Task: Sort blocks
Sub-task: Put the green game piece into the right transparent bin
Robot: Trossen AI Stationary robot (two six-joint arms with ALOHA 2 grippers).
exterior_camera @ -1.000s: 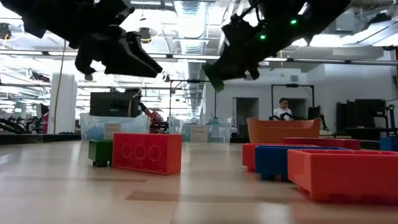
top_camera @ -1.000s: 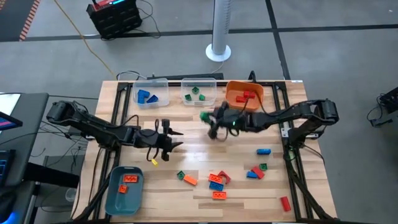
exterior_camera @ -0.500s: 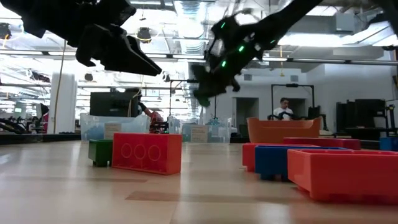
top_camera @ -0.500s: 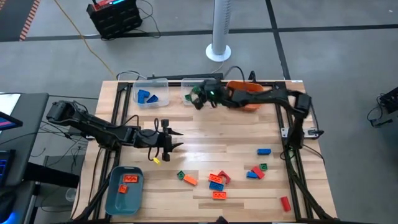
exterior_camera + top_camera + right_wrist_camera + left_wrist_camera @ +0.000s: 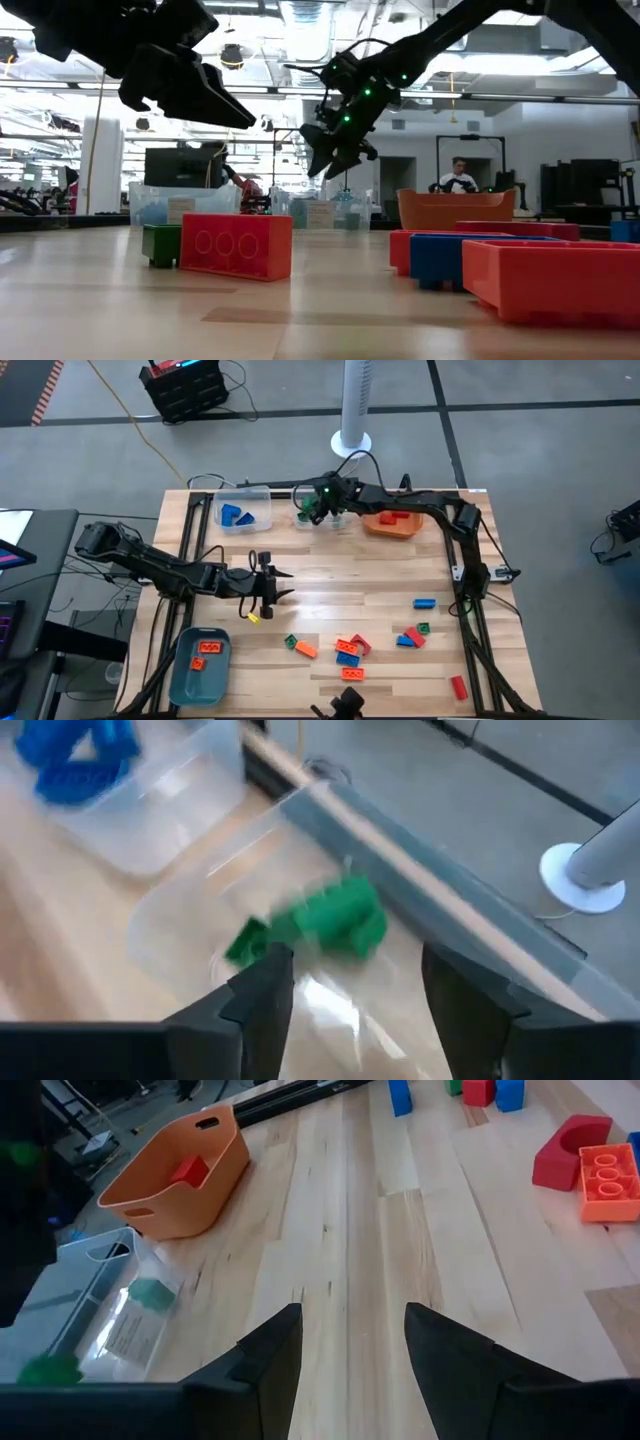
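Here, the right gripper (image 5: 318, 505), jaws parted above the clear bin (image 5: 322, 518), should release its green block (image 5: 335, 925) squarely inside.

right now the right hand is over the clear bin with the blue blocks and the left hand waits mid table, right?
Not quite: the right hand is over the clear bin with the green blocks, as the high view shows. The blue blocks sit in the neighbouring clear bin. The left hand does wait mid table.

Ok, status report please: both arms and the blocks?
Right end effector open above clear bin, green block inside. Left end effector open, waiting mid-table. Nothing in way.
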